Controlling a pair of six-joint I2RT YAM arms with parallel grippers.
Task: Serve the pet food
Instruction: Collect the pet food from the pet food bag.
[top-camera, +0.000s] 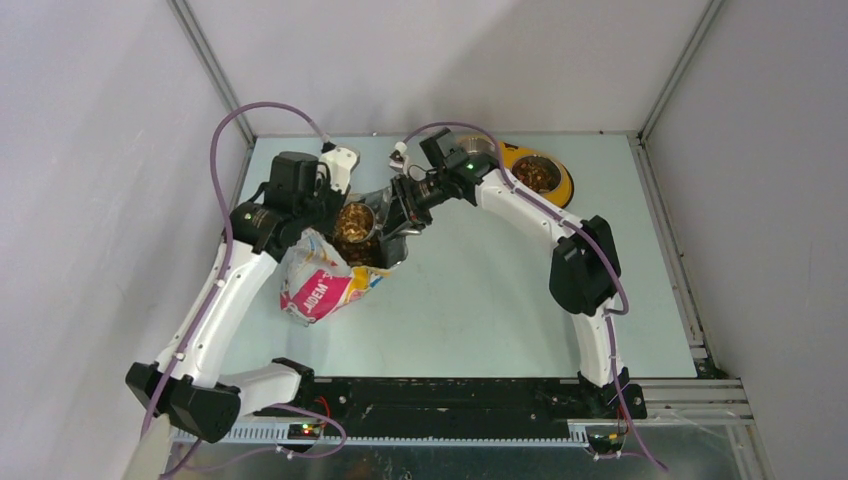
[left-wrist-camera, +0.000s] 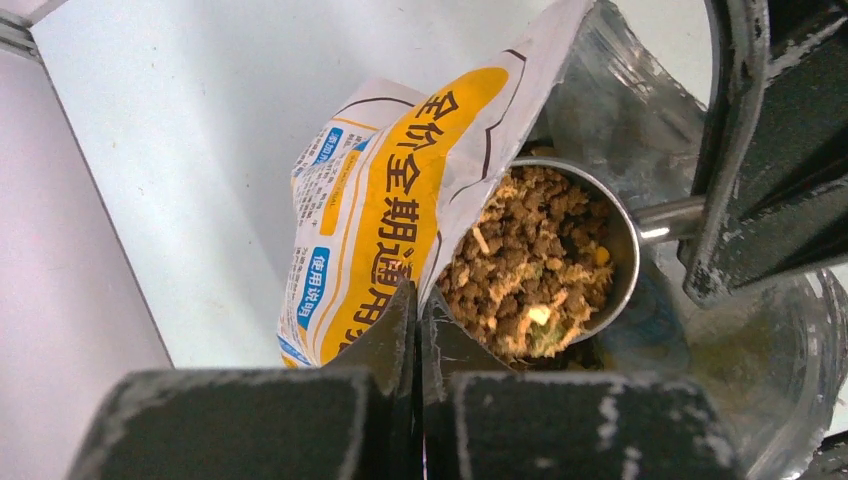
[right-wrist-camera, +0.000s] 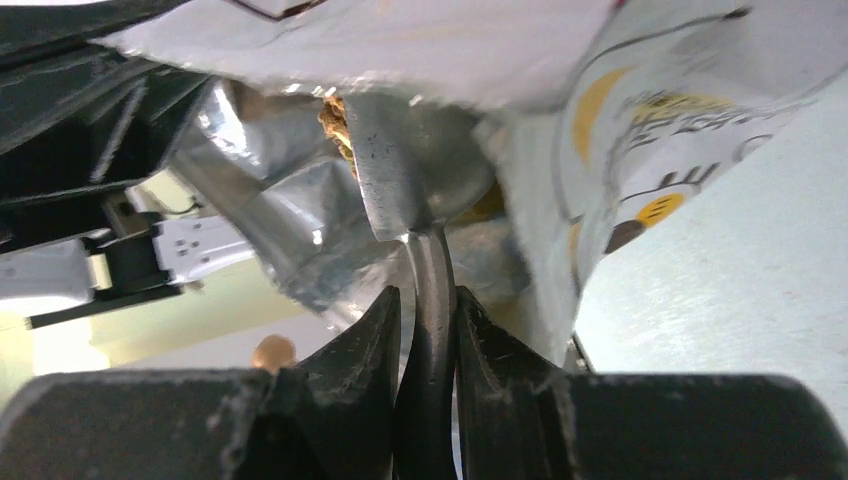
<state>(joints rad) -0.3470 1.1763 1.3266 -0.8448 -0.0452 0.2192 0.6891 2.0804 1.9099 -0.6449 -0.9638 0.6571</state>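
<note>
one heaped scoopful of kibble (left-wrist-camera: 530, 255) held just inside the open mouth of the bag (left-wrist-camera: 385, 190). pinches the bag's rim with the left gripper (left-wrist-camera: 417, 300), fingers pressed flat together on the printed edge with the foil caught between them. holds that side of the mouth up and open, silver lining showing behind and beside the scoop (left-wrist-camera: 652, 221). grips the scoop's thin metal handle with the right gripper (right-wrist-camera: 430, 305), jaws narrow, one finger on each side of the handle, bowl end pointing away into the foil. carries the round bowl roughly level, brown and tan pieces piled to the brim, a few paler bits on top.

from above: brings both wrists close together over the far left part of the table (top-camera: 480, 300), nearly touching above the bag. sets the bag crumpled beneath them, pink and white lower part toward the near edge, yellow printed panel turned to the left wrist camera. leaves the yellow feeder (top-camera: 567, 188) well apart at the far right, partly behind the right forearm. shows more brown kibble in the feeder's right bowl; hides most of the left bowl behind the arm, so cannot tell its contents.
</note>
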